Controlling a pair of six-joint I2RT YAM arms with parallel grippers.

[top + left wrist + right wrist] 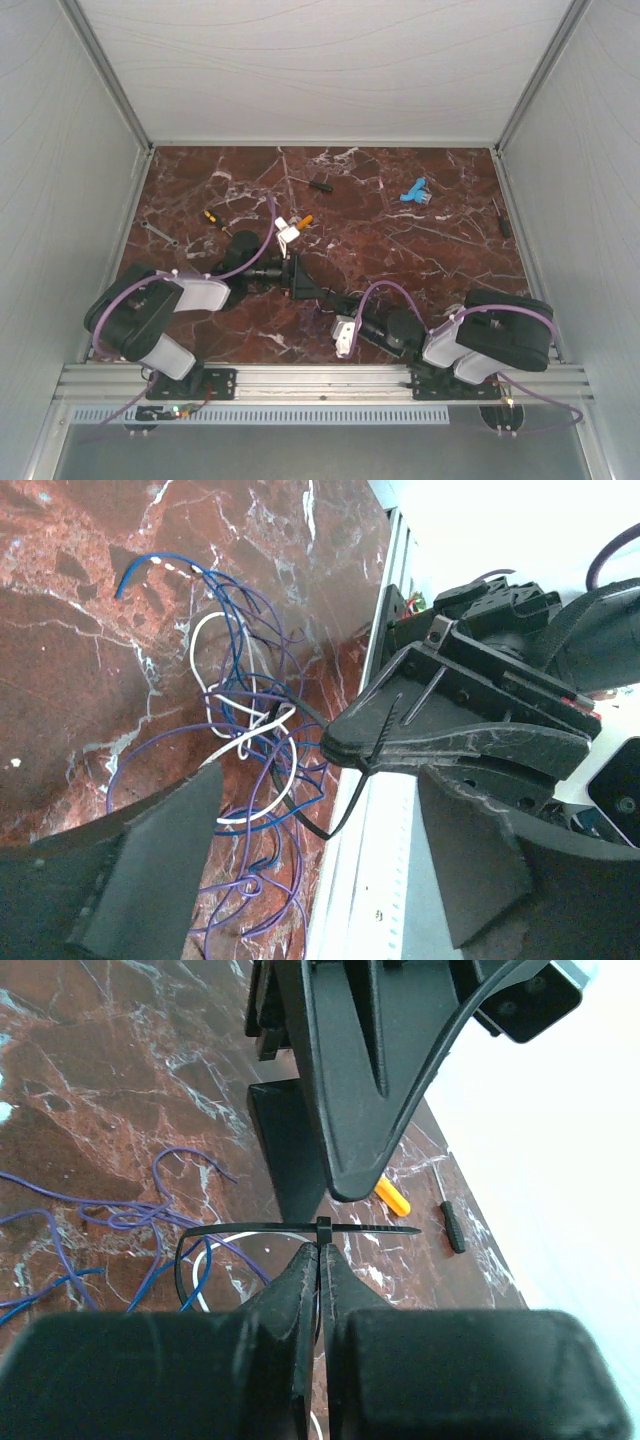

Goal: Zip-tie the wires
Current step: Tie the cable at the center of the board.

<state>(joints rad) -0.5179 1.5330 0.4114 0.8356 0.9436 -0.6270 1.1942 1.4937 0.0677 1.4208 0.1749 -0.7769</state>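
Note:
The wires [240,730], thin blue, purple and white loops, lie tangled on the marble table near its front rail. A black zip tie [260,1228] loops round some of them [150,1215]. My right gripper [320,1252] is shut on the tie just below its head [322,1228], and the tail points right. In the left wrist view the right gripper [365,748] comes in from the right, with the tie's strap hanging below it. My left gripper [320,800] is open, its fingers [150,870] spread wide on either side of the wires and the tie, holding nothing.
Loose on the table are small screwdrivers with orange handles [212,218] [392,1195] and black handles [320,184] [452,1222], a blue part [413,192] at the back right, and a thin tool [160,235] at the left. Grey walls enclose the table [420,260].

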